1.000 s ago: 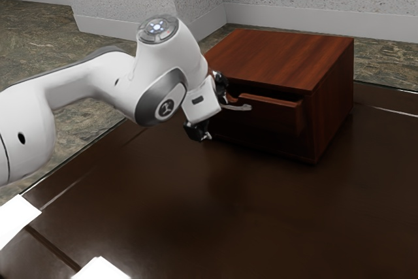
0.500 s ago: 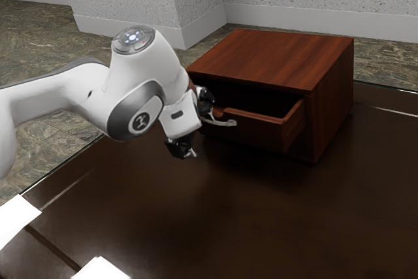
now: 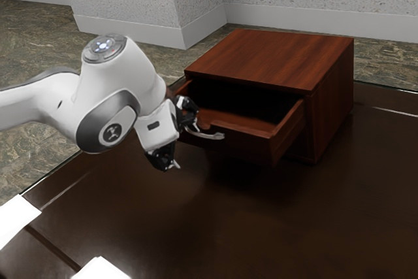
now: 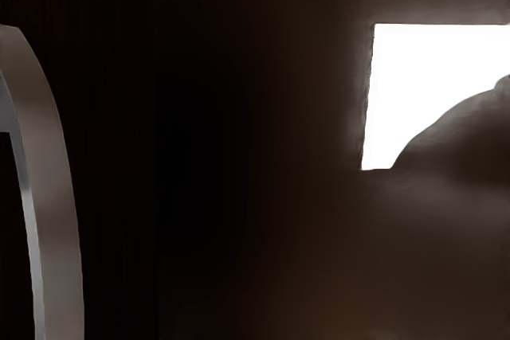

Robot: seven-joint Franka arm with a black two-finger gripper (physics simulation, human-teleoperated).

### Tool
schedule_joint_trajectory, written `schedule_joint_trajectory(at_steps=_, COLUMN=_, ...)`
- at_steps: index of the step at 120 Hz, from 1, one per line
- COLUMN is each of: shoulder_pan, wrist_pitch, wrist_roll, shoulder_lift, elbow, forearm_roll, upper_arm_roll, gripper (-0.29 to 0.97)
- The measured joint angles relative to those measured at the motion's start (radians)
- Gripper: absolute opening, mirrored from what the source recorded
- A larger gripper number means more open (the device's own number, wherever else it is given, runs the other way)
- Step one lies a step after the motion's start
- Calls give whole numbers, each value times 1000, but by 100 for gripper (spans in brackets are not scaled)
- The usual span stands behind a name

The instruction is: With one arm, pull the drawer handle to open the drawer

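A reddish-brown wooden cabinet (image 3: 281,63) stands on the dark table. Its single drawer (image 3: 245,125) is pulled partly out toward the exterior view's left, with a dark gap behind its front. A curved metal handle (image 3: 208,135) sits on the drawer front. My black gripper (image 3: 189,117) is at that handle, with the white arm coming in from the exterior view's left. In the wrist view the grey handle bar (image 4: 44,197) curves close beside my hand, against dark wood.
The dark brown table (image 3: 248,220) stretches in front of the cabinet. White sheets (image 3: 13,217) lie at its near left corner. A bright white patch (image 4: 422,85) appears in the wrist view. Stone floor and a white wall base lie behind.
My arm has drawn back toward the exterior view's left, and the drawer has slid further out of the cabinet with it.
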Motion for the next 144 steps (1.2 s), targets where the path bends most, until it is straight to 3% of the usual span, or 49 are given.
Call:
schedule_joint_trajectory(at_steps=37, shoulder_pan=0, wrist_pitch=-184, wrist_roll=-7, shoulder_lift=-2, elbow=197, forearm_roll=75, upper_arm_roll=-103, gripper=67)
schedule_joint_trajectory(at_steps=86, shoulder_pan=10, wrist_pitch=-489, wrist_roll=-92, shoulder_lift=72, elbow=584, forearm_roll=71, upper_arm_roll=-112, gripper=68)
schedule_joint_trajectory(at_steps=106, shoulder_pan=20, wrist_pitch=-629, wrist_roll=-209, shoulder_lift=93, elbow=654, forearm_roll=65, upper_arm_roll=-104, gripper=68)
schedule_joint_trajectory(at_steps=144, shoulder_pan=118, wrist_pitch=-875, wrist_roll=-604, shoulder_lift=94, elbow=727, forearm_roll=-23, upper_arm_roll=-119, gripper=68)
